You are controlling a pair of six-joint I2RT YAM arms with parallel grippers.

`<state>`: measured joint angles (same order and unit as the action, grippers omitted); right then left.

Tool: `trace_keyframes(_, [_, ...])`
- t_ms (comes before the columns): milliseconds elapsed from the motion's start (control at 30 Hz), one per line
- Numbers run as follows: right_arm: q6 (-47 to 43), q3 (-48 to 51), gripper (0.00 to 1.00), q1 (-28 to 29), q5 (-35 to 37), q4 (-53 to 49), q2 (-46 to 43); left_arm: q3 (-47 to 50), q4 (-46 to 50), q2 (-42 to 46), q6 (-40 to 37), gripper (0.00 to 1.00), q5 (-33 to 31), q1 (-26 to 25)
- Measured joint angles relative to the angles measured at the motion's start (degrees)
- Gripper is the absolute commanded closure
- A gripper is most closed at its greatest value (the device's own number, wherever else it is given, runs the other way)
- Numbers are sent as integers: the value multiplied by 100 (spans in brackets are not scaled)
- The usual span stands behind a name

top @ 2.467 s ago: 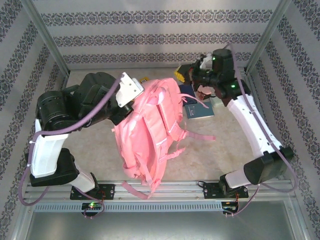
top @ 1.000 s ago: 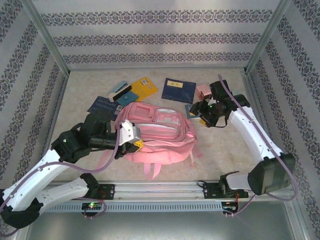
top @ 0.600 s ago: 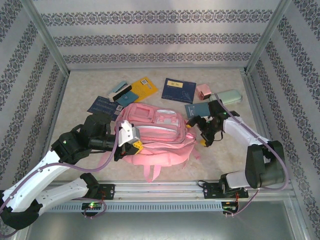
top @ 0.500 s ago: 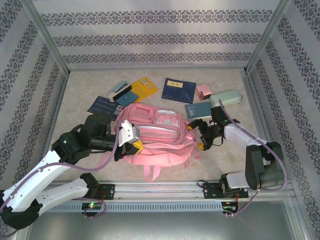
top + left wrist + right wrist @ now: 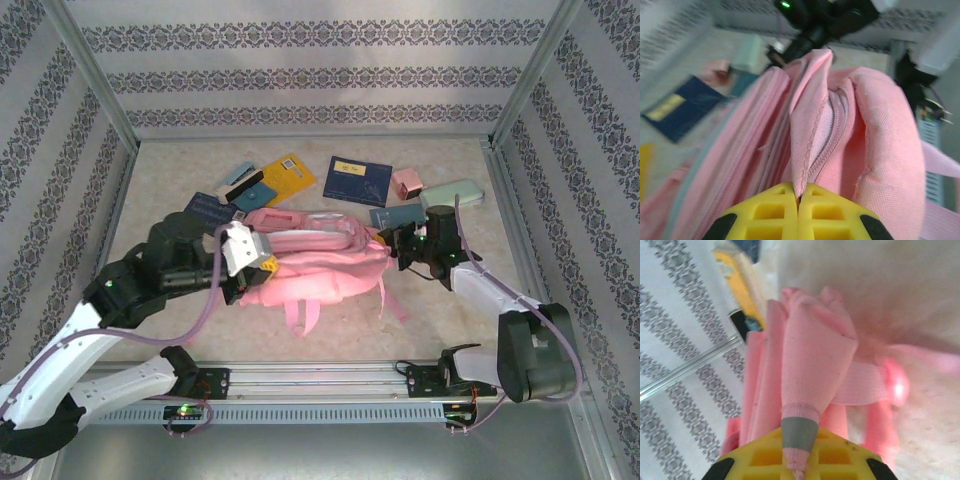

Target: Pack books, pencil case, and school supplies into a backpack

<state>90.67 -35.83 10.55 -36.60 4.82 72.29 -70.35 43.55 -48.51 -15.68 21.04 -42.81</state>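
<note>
The pink backpack lies mid-table, pulled up on its edge between both arms. My left gripper is shut on a fold of its fabric beside the zip. My right gripper is shut on a pink tab with a grey band at the bag's right end. Behind the bag lie the books: navy with a yellow label, yellow-orange, dark blue patterned and teal. The mint pencil case and a pink block sit at the back right.
A small teal piece and a black-and-white bar lie by the yellow-orange book. Patterned walls and metal posts close in the table on three sides. The bag's straps trail toward the front rail.
The right gripper swung in from the books and shut on the bag's right-end tab. The left gripper lifted its fold back, and the bag went from lying flat to standing on edge.
</note>
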Motion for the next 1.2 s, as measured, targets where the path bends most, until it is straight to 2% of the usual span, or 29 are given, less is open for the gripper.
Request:
trace_keyframes(133, [74, -1141, 100, 85, 205, -507, -24, -474, -262, -50, -391, 100, -1005, 0])
trace_keyframes(233, [59, -2238, 100, 55, 542, -763, 109, -544, -815, -190, -807, 100, -1696, 50])
trace_keyframes(333, [-55, -3407, 100, -39, 876, -984, 503, -525, -1504, -492, -944, 100, -2015, 498])
trace_keyframes(567, [-706, -5910, 100, -205, 1427, -1646, 1825, -496, -3265, -1692, -570, 100, -2118, 1775])
trace_keyframes(767, [-1646, -7637, 100, -284, 1672, -2455, 2796, -820, -4199, -2992, 162, 100, -1543, 2514])
trace_keyframes(833, [-2048, -7639, 100, -280, 1810, -2647, 2778, -914, -4330, -3268, 317, 100, -1375, 2612])
trace_keyframes(900, [-2328, -7071, 100, -275, 1947, -2549, 2500, -855, -4413, -3386, 483, 94, -1244, 2643])
trace_keyframes(1100, [-2516, -3748, 100, 28, 2297, -1851, 1161, 483, -4994, -3115, 1078, 91, -1054, 2643])
trace_keyframes(1200, [-2680, -2852, 100, 225, 2465, -1502, 798, 1086, -5292, -2975, 1443, 87, -892, 2649])
